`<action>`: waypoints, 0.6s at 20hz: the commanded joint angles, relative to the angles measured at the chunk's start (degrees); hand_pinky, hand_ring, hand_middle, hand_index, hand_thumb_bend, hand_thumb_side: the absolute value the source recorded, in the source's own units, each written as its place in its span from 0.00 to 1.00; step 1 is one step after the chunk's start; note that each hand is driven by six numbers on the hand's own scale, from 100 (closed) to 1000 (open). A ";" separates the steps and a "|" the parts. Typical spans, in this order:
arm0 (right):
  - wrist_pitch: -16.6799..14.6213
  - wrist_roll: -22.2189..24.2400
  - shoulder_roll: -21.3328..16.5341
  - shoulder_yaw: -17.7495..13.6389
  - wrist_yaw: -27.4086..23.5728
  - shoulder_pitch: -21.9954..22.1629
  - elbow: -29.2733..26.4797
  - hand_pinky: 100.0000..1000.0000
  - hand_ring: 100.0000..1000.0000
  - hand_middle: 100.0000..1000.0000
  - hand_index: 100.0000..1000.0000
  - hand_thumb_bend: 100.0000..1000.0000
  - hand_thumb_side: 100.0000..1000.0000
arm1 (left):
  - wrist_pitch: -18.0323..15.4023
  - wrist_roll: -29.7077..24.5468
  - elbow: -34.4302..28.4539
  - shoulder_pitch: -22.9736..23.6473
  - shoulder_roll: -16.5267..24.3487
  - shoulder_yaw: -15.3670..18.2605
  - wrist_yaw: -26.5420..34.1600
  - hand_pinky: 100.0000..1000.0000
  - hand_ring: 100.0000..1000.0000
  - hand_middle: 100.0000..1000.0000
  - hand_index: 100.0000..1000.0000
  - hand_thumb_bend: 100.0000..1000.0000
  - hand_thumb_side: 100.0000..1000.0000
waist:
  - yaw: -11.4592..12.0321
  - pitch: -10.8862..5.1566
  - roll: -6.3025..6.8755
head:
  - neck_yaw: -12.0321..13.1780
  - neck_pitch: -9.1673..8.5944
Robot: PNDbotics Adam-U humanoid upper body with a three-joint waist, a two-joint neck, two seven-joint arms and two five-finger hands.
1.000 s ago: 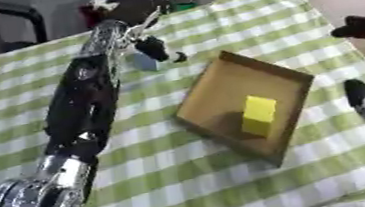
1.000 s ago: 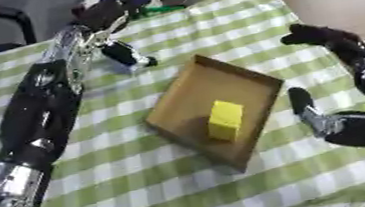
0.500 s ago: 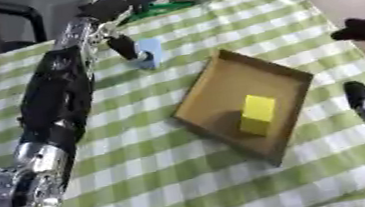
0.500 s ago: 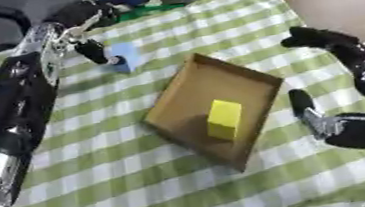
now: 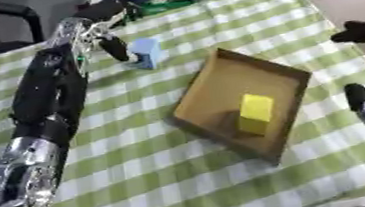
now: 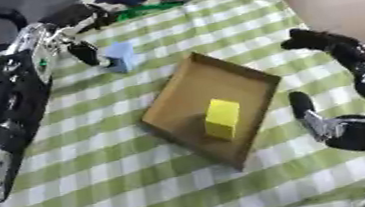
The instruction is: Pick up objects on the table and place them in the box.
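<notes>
- Table [image 5: 143, 181] draped in a green-and-white checked cloth, seen from above and lying askew.
- Shallow cardboard box [image 6: 176, 93] near the centre, turned like a diamond, open side up.
- Yellow block [image 6: 221, 117] resting inside the box, toward its 5 o'clock side.
- Pale blue block [image 5: 147, 52] standing on the cloth at about 11 o'clock from the box, well outside its rim.
- Left hand [image 5: 109, 40] at the end of a long black-and-silver arm reaching up from 7 o'clock; one dark finger angled down and touching or just beside the blue block's left face, no closed pinch visible; cannot tell how the rest of the fingers sit.
- Right hand [image 6: 348, 126] at 3 o'clock of the box, off its edge, fingers spread apart and holding nothing.
</notes>
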 commanded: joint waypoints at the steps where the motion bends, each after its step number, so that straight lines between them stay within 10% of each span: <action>1: -0.08 0.21 -0.97 -0.09 0.29 -0.69 -1.19 0.91 0.88 0.82 1.00 0.00 0.45 | -0.23 -0.99 -0.17 -1.72 2.02 -0.28 0.69 0.78 0.70 0.71 0.86 0.49 0.08 | -0.22 -0.62 -0.17 | 0.15 -0.68; 12: -0.01 0.45 -0.79 0.07 0.68 -0.96 -1.19 0.91 0.88 0.82 1.00 0.00 0.46 | -0.05 -0.27 0.99 -0.91 1.83 -0.57 1.90 0.78 0.70 0.71 0.86 0.43 0.05 | -0.84 0.33 0.63 | 0.62 -0.70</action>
